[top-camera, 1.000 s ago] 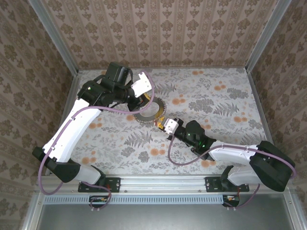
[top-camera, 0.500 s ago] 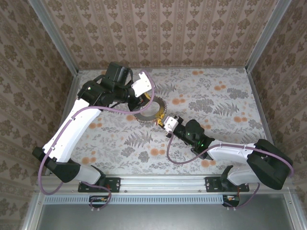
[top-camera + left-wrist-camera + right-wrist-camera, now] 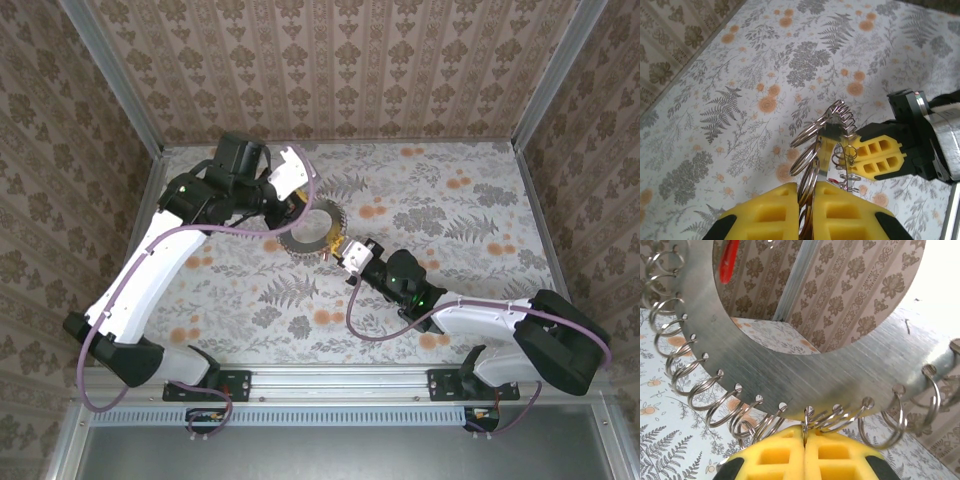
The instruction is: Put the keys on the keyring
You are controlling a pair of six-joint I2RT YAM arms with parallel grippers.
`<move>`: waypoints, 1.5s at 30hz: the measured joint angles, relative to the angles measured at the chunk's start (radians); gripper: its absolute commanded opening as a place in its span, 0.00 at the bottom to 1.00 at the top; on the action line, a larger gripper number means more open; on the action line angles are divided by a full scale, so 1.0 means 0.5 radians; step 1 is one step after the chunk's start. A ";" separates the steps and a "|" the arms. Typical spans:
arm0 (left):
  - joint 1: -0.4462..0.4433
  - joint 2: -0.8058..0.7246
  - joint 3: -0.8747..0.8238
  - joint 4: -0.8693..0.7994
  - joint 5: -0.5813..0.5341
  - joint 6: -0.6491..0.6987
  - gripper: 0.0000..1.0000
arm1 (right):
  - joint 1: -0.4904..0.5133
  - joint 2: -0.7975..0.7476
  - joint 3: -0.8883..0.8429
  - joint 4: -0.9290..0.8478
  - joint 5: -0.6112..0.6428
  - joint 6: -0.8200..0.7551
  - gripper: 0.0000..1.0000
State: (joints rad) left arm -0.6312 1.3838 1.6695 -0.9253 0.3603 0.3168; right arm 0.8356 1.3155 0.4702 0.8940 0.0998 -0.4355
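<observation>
The keyring (image 3: pixel 300 243) is a flat grey metal ring with many small wire loops round its rim, held up off the table. My left gripper (image 3: pixel 292 212) is shut on its far-left edge; in the left wrist view the yellow pads (image 3: pixel 785 210) clamp the wire loops of the keyring (image 3: pixel 815 145). My right gripper (image 3: pixel 338 250) is shut at the near-right edge; in the right wrist view the right gripper (image 3: pixel 805 432) pinches one wire loop under the keyring (image 3: pixel 815 375). A red key head (image 3: pixel 730 260) shows through the hole. The right gripper's fingers (image 3: pixel 875 157) sit beside the loops.
The table (image 3: pixel 450 220) has a floral print. Patterned walls stand close on three sides, with metal corner posts (image 3: pixel 545 90) at the back. The right arm (image 3: pixel 480 320) lies low across the near right part.
My right gripper has stayed at the keyring's rim and its jaws have shut on a wire loop. The left arm shifted slightly, still holding the keyring.
</observation>
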 measured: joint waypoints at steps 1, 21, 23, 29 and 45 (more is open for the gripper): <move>0.026 -0.010 -0.034 0.034 0.011 -0.058 0.00 | 0.000 -0.002 0.000 -0.003 0.007 0.012 0.00; 0.347 -0.130 -1.141 1.189 0.348 -1.489 0.46 | -0.192 -0.364 0.153 -0.944 -0.233 0.217 0.00; 0.348 -0.127 -1.223 1.260 0.327 -1.540 0.50 | -0.230 -0.378 0.204 -1.054 -0.315 0.241 0.00; 0.356 -0.135 -1.333 1.344 0.217 -1.575 0.55 | -0.349 -0.385 0.298 -1.325 -0.613 0.259 0.00; 0.401 -0.511 -1.678 1.781 0.468 -1.074 0.50 | -0.614 -0.211 0.681 -1.910 -1.304 -0.089 0.00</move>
State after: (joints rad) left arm -0.4305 1.1282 0.8307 -0.0345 0.5941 -0.2203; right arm 0.5285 1.2098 0.8104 -0.0612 -0.5522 -0.4797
